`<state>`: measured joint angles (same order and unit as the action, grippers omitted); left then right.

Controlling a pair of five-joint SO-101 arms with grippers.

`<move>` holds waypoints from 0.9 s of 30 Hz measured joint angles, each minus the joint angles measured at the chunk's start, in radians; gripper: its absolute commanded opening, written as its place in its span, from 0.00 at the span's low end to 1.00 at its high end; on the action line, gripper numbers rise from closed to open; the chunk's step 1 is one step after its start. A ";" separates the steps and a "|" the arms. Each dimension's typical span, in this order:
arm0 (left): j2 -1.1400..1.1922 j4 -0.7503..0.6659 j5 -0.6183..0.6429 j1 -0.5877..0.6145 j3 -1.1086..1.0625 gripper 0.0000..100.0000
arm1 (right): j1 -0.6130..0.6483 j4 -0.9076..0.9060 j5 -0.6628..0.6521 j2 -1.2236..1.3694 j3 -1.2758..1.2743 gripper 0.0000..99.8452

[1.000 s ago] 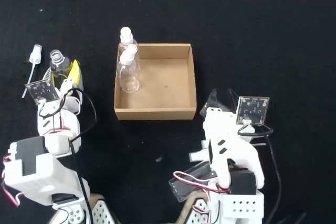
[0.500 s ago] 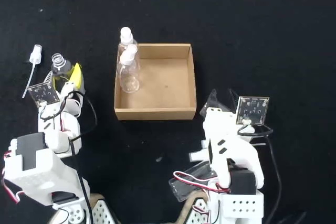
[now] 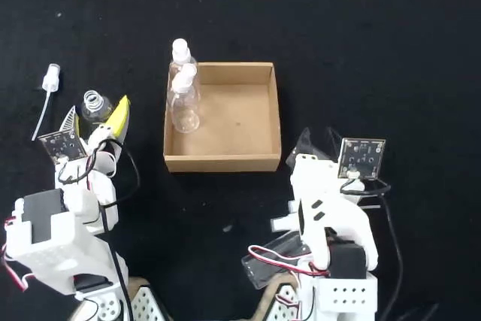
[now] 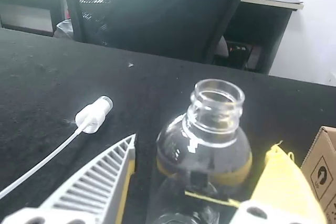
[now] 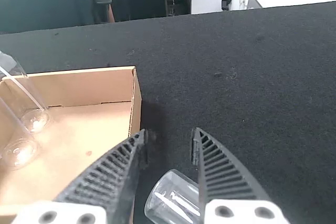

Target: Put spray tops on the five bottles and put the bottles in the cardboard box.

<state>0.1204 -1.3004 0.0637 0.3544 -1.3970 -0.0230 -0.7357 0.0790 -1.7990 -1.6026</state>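
Open bottle: stands upright on the black table, left of the cardboard box, with its neck uncapped.
Left gripper: jaws spread, one on either side of that bottle's body, not clamped on it.
Spray top: lies loose beyond the bottle, its thin tube trailing.
Right gripper: near the box's front right corner, with a clear bottle right at it; we cannot tell whether it grips.
Handling: we judge the bottle light, smooth and easily tipped. We would take it by the body below the shoulder, firmly but without crushing, leaving the neck free.
Done: two capped bottles sit against the box's left wall.
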 measured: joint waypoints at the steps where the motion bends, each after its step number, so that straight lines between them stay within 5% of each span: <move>1: 0.000 0.000 0.000 0.000 0.000 0.29 | 0.000 0.000 0.000 0.000 0.000 0.13; 19: 0.000 -0.330 -0.009 0.005 -0.163 0.29 | 0.000 0.000 0.000 0.000 0.000 0.13; 27: -0.044 -0.351 -0.063 0.005 -0.178 0.29 | 0.000 0.000 0.000 0.000 0.000 0.13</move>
<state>0.0760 -1.6517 0.0008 0.3590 -1.5750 -0.0230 -0.7357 0.0790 -1.7990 -1.6026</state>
